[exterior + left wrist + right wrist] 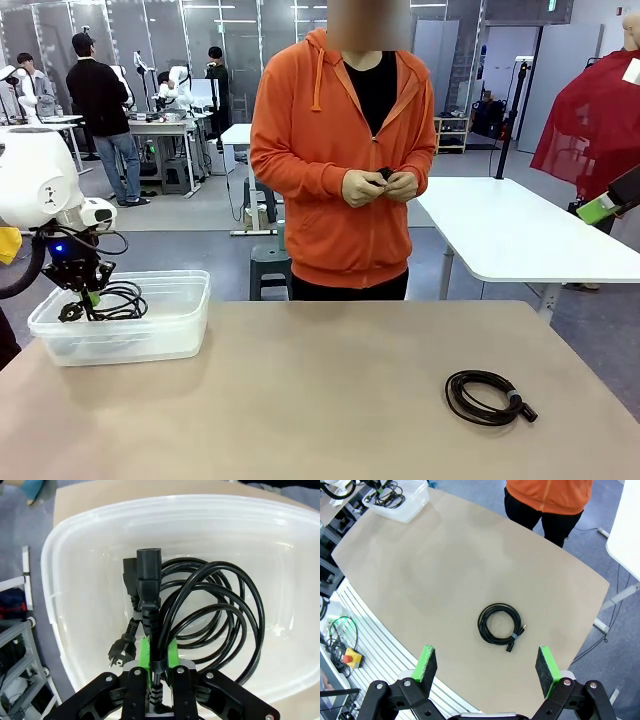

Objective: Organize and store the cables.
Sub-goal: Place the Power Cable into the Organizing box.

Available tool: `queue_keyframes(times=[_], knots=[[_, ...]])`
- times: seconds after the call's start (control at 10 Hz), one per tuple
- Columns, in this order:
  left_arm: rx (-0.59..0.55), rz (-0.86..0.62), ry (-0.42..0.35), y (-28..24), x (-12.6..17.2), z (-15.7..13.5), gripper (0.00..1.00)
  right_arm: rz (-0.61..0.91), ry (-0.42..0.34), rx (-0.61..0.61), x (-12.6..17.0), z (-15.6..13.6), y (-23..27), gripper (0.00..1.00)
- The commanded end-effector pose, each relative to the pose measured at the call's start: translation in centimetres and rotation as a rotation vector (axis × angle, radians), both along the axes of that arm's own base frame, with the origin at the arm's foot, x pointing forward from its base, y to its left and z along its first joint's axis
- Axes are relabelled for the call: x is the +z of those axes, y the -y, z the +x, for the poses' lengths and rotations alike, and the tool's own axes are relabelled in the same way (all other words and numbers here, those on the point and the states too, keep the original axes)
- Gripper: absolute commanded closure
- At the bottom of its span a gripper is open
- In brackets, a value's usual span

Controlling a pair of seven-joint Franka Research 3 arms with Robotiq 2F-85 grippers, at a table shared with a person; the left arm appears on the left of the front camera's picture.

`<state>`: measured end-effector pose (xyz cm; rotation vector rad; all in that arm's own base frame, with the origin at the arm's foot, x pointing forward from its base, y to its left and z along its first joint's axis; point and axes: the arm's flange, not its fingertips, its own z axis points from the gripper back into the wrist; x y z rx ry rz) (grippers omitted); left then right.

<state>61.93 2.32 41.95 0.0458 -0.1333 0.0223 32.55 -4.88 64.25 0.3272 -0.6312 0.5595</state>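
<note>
While our left gripper (158, 656) hangs inside the clear plastic bin (170, 335), its green pads pinched tight on the neck of a coiled power cable (220, 605), we judge the step in hand to be the drop-off. The coil sits within the bin walls, though we cannot tell whether it rests on the floor. Next, we reckon, the jaws must part and the arm lift straight out, so that no loop snags on a finger. Our right gripper (486, 664) hovers high, jaws spread wide with nothing between them, above a second coiled cable (498, 625). It lies alone on the tan table (300, 400), well apart from the bin, and looks like the following pick. Across the table a person in an orange hoodie holds something small and dark in both hands (362, 188). Behind stretches an open lab with white tables and other people.
</note>
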Motion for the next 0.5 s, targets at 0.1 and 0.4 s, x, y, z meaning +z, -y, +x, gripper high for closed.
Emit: queue_keyframes(times=[0.1, 0.4], knots=[[0.028, 0.035, -0.02, 0.4, -2.0, 0.5, 0.84, 0.008, 0.002, 0.019, 0.0, 0.0, 0.2, 0.0], [0.07, 0.025, -0.01, -0.1, -2.5, 0.3, 0.91, 0.008, 0.002, 0.019, 0.0, 0.0, 0.2, 0.0]])
